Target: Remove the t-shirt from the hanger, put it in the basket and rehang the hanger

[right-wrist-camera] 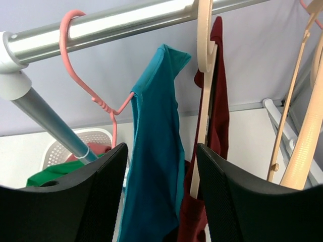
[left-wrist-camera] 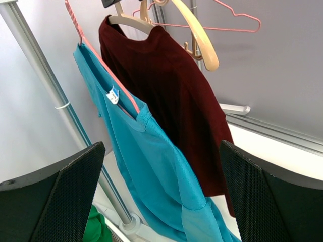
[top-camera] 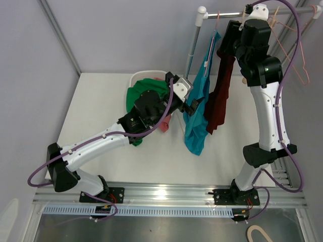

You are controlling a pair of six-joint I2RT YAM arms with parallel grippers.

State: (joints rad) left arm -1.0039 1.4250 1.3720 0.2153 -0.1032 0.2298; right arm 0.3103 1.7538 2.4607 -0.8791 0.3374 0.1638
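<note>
A teal t-shirt (top-camera: 197, 121) hangs on a pink hanger (right-wrist-camera: 81, 70) from the rail (top-camera: 237, 13); it also shows in the left wrist view (left-wrist-camera: 151, 161) and the right wrist view (right-wrist-camera: 154, 151). A dark red shirt (top-camera: 219, 96) hangs beside it on a wooden hanger (right-wrist-camera: 204, 45). My left gripper (top-camera: 194, 105) is open at the teal shirt's left edge at mid height; the cloth lies just beyond its spread fingers (left-wrist-camera: 60, 201). My right gripper (top-camera: 225, 48) is open and empty high up by the rail, facing both shirts' upper parts (right-wrist-camera: 161, 196).
A white basket (top-camera: 146, 76) with green and pink clothes stands behind the left arm. The rack's upright post (top-camera: 192, 48) is left of the teal shirt. Spare pink and wooden hangers (top-camera: 298, 55) hang at the rail's right end.
</note>
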